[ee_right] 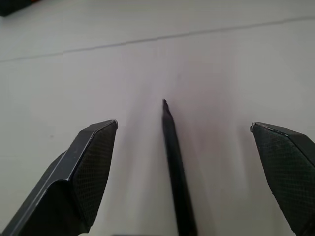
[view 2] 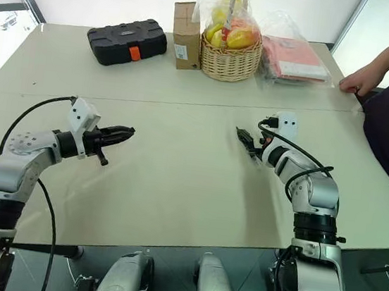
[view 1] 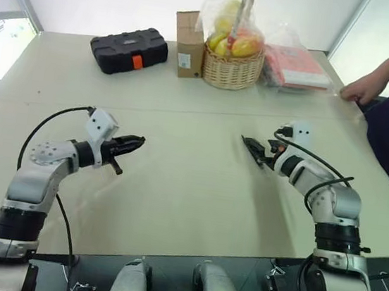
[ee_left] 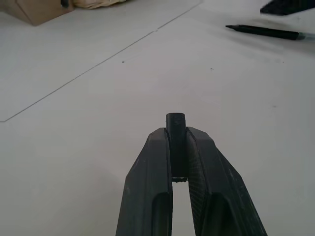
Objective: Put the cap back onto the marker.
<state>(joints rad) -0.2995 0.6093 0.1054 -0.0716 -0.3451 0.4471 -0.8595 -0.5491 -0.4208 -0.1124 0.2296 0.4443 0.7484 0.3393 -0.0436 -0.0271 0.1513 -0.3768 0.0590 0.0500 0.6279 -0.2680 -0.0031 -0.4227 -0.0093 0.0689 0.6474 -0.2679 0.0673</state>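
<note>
The cap (ee_left: 175,142), a short black cylinder, is pinched between the fingers of my left gripper (view 1: 137,141), which is shut on it and held above the table on the left, pointing right. The marker (ee_right: 174,167), a thin black stick with its tip bare, lies flat on the table to the right of centre. My right gripper (ee_right: 184,125) is open and low over the table, one finger on each side of the marker without touching it. In the left wrist view the marker (ee_left: 263,32) lies across the table some way beyond the cap.
Along the back of the pale table (view 1: 173,207) stand a black tool case (view 1: 129,50), a cardboard box (view 1: 188,43), a wicker basket of fruit (view 1: 232,68) and a red packet in plastic (view 1: 296,67). A person's hand (view 1: 361,88) rests on the far right edge.
</note>
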